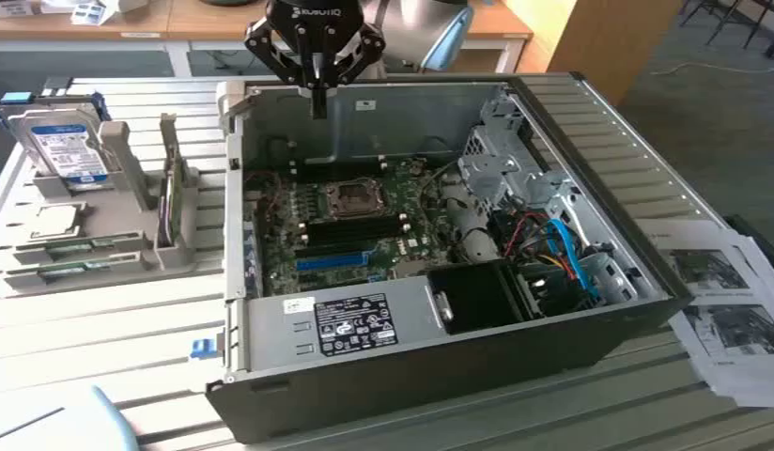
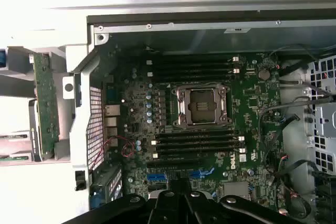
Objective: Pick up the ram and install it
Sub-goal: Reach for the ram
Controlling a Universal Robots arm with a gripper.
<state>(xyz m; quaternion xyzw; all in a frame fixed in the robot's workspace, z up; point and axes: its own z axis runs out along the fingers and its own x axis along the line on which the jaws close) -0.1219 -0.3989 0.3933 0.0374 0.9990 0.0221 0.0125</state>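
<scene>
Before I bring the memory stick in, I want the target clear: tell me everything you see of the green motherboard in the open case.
The green motherboard lies flat inside the open grey metal case. At its centre sits a square silver processor socket with no cooler on it, flanked by two banks of long black memory slots with white end clips, seemingly empty. Blue slots and white DELL lettering lie near one edge. The shut black tool hangs above, touching nothing.

I log a pale slatted table (image 1: 112, 324) carrying an open tower case (image 1: 400, 381) at centre. Grey parts rack (image 1: 127, 256) at 9 o'clock of it, printed sheets (image 1: 728, 310) at 4 o'clock.
</scene>
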